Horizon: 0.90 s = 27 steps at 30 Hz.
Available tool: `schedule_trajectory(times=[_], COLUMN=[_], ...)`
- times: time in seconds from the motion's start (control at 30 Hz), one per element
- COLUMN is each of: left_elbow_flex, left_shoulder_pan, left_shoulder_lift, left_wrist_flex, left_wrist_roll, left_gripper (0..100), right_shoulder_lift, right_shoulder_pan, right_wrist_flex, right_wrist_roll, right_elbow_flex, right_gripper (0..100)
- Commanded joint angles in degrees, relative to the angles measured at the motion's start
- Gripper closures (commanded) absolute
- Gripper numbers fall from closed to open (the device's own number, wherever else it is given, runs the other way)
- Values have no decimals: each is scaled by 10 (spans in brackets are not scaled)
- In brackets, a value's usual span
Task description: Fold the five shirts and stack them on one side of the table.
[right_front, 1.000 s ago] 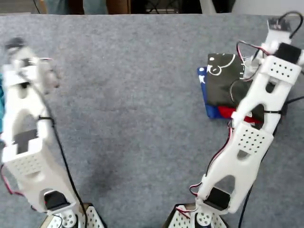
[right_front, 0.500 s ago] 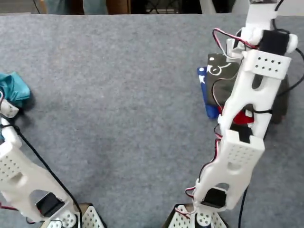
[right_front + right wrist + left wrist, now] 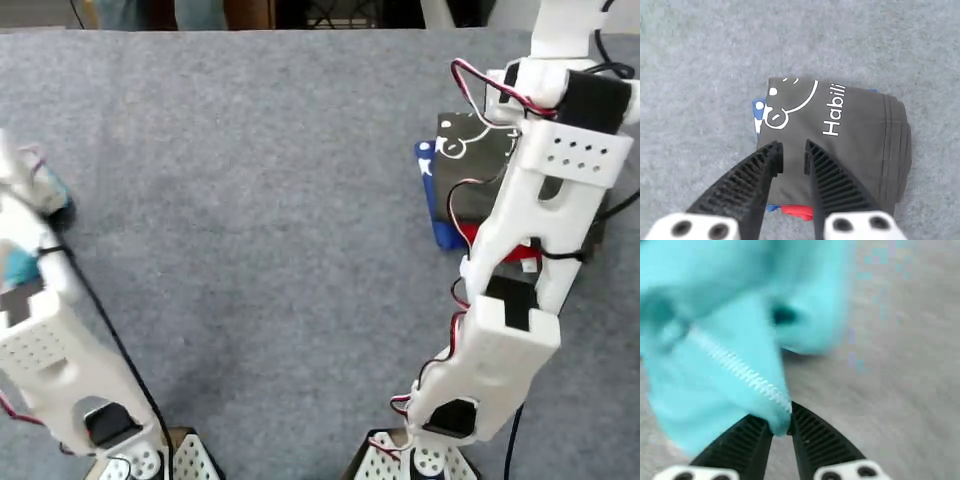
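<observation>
Three layers show in our stack [image 3: 450, 200] at the high view's upper right, long axis left-right, a dark shirt [image 3: 840, 130] with white lettering on top. Our right gripper [image 3: 792, 150] hovers over it, jaws slightly parted and empty. At the left edge, our left gripper [image 3: 781, 425] pinches the teal shirt [image 3: 715, 330].

My left hand [image 3: 781, 427] pinches the teal shirt [image 3: 730, 340], hiding most of it from above. My right arm straightens, carrying my right hand [image 3: 792, 150] farther out above the folded stack [image 3: 850, 135].
</observation>
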Motion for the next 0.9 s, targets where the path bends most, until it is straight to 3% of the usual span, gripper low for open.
schedule_trajectory(times=[0.0, 0.13, 0.23, 0.33, 0.4, 0.5, 0.6, 0.73, 0.87], left_elbow_flex=[-26, -24, -24, -16, -13, -12, 17, 57, 59], left_shoulder_pan=[169, 361, 487, 582, 616, 630, 607, 505, 385], left_shoulder_lift=[-72, -130, -171, -233, -300, -402, -467, -531, -593], left_wrist_flex=[47, 105, 152, 189, 189, 187, 187, 187, 186], left_wrist_roll=[-61, -130, -230, -333, -343, -345, -336, -265, -172], left_gripper=[973, 973, 973, 973, 973, 960, 876, 707, 696], right_shoulder_lift=[-45, -51, -55, -63, -65, -60, -59, -60, -58], right_shoulder_pan=[-4, -6, -3, -3, -3, -8, -23, -84, -196], right_wrist_flex=[3, 3, 3, 3, 3, 3, 3, 2, -3], right_wrist_roll=[-20, -20, -20, -19, -19, -19, -19, -19, -24], right_elbow_flex=[1, 1, 1, 1, 1, 1, 16, 77, 133], right_gripper=[910, 910, 910, 910, 910, 909, 874, 710, 636])
